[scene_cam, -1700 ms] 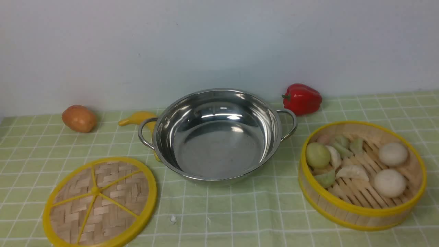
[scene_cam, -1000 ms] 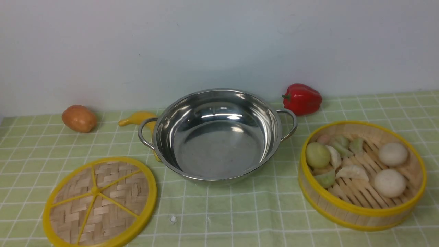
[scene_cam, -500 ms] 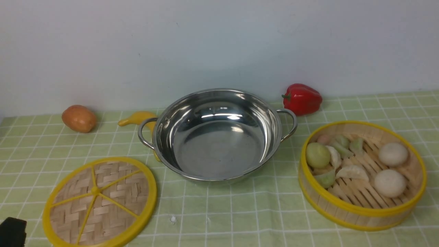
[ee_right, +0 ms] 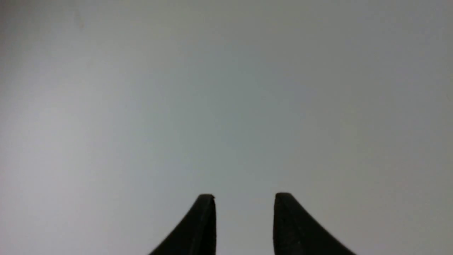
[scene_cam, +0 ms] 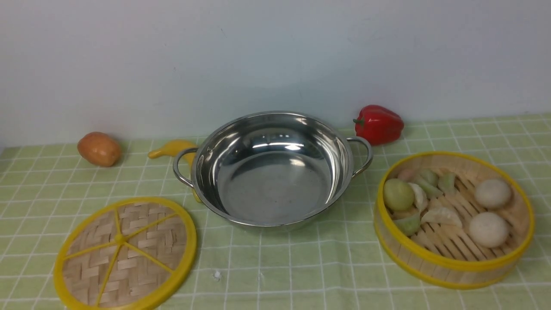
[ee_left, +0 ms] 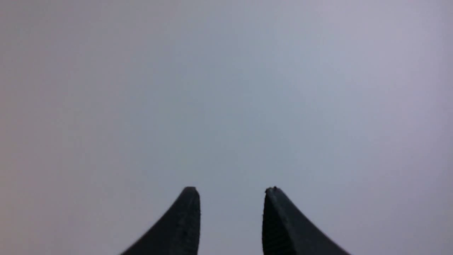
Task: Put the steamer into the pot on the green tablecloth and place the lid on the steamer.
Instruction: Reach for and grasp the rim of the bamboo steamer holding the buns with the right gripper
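Nearest: woven-bamboo lid (scene_cam: 125,252), flat on green tablecloth (scene_cam: 301,267), left. Bamboo steamer (scene_cam: 454,219), right, also on cloth; holds toy dumplings (scene_cam: 441,216) and buns (scene_cam: 489,229). Stainless-steel pot (scene_cam: 273,170) between them, farther back; toy banana (scene_cam: 172,148) partly behind it. Toy red bell pepper (scene_cam: 379,125) near wall (scene_cam: 275,56). Left gripper (ee_left: 231,189), right gripper (ee_right: 245,195): fingers parted, nothing between.

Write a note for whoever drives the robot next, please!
Left gripper and right gripper: open, holding nothing.
Round bamboo steamer with yellow rims: right side, toy food inside.
Shiny steel two-handled pot: middle, empty.
Flat woven yellow-rimmed lid: left side.
Done: nothing.
Left: steamer into pot, lid onto steamer.
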{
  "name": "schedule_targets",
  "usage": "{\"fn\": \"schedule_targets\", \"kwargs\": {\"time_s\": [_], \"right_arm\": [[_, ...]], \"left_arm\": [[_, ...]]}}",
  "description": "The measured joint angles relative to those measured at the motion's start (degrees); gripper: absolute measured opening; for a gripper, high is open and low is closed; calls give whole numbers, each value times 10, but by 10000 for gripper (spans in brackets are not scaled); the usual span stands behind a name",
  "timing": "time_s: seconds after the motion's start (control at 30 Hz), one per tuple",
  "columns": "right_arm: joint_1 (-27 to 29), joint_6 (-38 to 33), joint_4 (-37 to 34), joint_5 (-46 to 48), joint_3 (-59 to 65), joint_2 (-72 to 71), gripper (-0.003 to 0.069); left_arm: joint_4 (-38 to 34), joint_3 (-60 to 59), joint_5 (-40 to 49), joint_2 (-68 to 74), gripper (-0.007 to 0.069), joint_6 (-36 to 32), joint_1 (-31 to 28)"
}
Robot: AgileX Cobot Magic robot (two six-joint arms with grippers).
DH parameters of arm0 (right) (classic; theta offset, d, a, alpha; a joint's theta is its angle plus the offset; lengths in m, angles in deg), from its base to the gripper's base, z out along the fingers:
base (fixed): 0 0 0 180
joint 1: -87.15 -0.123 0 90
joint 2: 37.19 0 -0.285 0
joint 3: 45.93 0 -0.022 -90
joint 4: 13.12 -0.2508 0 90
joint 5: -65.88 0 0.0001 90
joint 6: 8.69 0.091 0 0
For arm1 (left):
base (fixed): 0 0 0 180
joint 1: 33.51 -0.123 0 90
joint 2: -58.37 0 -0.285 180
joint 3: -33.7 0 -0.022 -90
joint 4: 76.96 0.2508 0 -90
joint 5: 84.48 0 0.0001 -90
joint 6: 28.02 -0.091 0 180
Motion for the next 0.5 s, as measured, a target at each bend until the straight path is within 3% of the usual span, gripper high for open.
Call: {"fn": "schedule_targets", "kwargs": {"time_s": [0.13,0.27,0.43,0.5], "right_arm": [[0,8,69,243,-136,157,249],[0,12,98,485,-221,331,249],[0,12,140,562,-246,478,249],[0,13,156,562,-246,533,249]], "left_arm": [[147,90,81,97,243,-129,0],[262,162,292,248,241,-187,0],[357,210,485,432,214,-179,0],[394,228,524,494,199,-166,0]]}}
